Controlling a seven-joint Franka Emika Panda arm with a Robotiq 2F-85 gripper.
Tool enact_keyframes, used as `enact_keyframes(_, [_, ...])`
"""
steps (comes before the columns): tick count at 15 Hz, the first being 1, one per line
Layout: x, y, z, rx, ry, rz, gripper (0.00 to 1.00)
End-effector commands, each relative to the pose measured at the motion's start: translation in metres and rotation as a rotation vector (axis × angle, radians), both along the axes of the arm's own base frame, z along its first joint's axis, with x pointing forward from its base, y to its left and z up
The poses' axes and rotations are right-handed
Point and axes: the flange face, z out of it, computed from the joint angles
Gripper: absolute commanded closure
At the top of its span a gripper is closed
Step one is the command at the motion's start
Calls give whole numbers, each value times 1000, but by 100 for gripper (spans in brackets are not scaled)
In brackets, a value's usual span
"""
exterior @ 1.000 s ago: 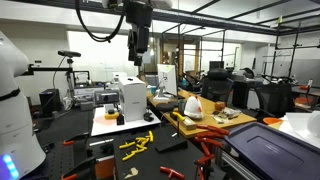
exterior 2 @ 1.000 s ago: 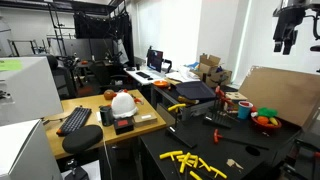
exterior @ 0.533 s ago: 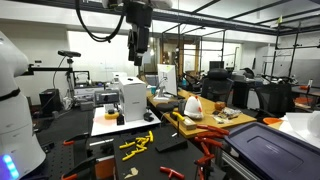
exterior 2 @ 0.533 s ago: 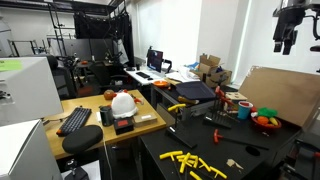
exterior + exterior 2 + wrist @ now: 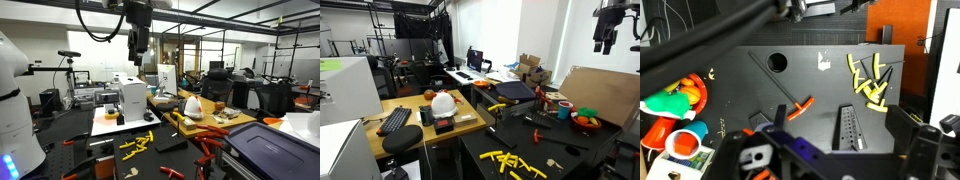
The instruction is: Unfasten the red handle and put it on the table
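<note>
The red handle [image 5: 797,106] is the short crossbar of a T-shaped tool. It lies on the black table [image 5: 740,75] in the wrist view, its dark shaft running up and left. My gripper [image 5: 830,138] is open with nothing between its fingers. It hangs high above the table [image 5: 70,130] in both exterior views [image 5: 137,45] [image 5: 606,40], well clear of the handle. I can make out the handle in the second exterior view.
Several yellow pieces [image 5: 870,80] lie scattered on the table, right of the handle. A black perforated block [image 5: 845,128] sits just below them. A bowl of colourful toy food [image 5: 675,100] stands at the left. A tan board [image 5: 600,90] leans at the table's far side.
</note>
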Motion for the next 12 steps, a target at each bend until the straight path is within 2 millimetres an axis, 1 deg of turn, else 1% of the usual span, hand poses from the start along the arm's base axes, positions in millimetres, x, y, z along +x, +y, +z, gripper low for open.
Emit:
enact_keyframes(1, [0,0,0,0,1,0,0])
enact_keyframes(6, [2,2,-1,-3,3,-3,0])
enact_keyframes(8, [11,12,-5,-14,19,5,0])
enact_keyframes(10, [25,27,-11,-20,41,8,0])
enact_keyframes(12, [43,46,-18,-34,67,6,0])
